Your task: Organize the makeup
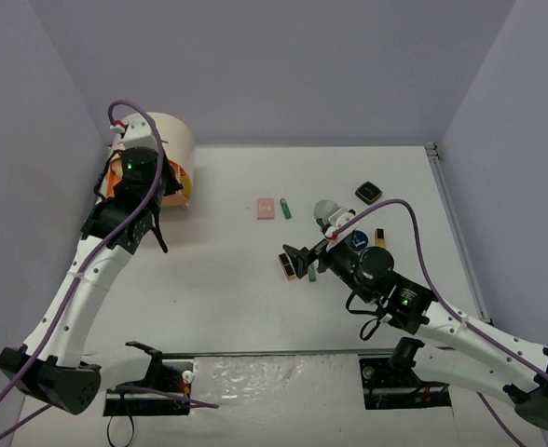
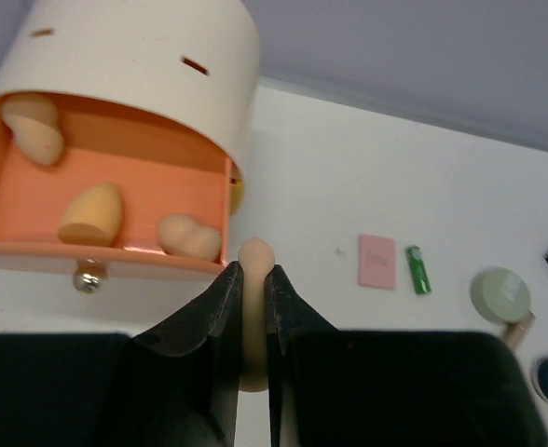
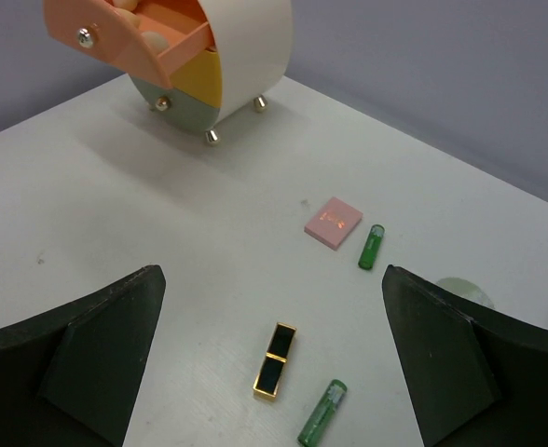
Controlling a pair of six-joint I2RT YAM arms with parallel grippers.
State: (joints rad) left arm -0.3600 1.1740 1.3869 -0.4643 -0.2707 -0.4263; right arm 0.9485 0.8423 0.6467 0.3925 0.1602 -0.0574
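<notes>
Top view: pink square compact (image 1: 266, 208), green tube (image 1: 285, 209) and round sage compact (image 1: 326, 209) lie mid-desk (image 1: 227, 289), right of the cream drum box (image 1: 171, 135).
Left wrist: left pincer (image 2: 253, 279) clenched on a peach egg-shaped sponge (image 2: 255, 253), by the right near corner of the open pink drawer (image 2: 153, 177), where three more sponges (image 2: 92, 212) lie.
Right wrist: right pincer (image 3: 272, 279) released, spread wide, with a gold-black tube (image 3: 274, 360) on the desk below.

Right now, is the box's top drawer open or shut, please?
Open: the drawer juts out of the box, three sponges lying inside.
</notes>
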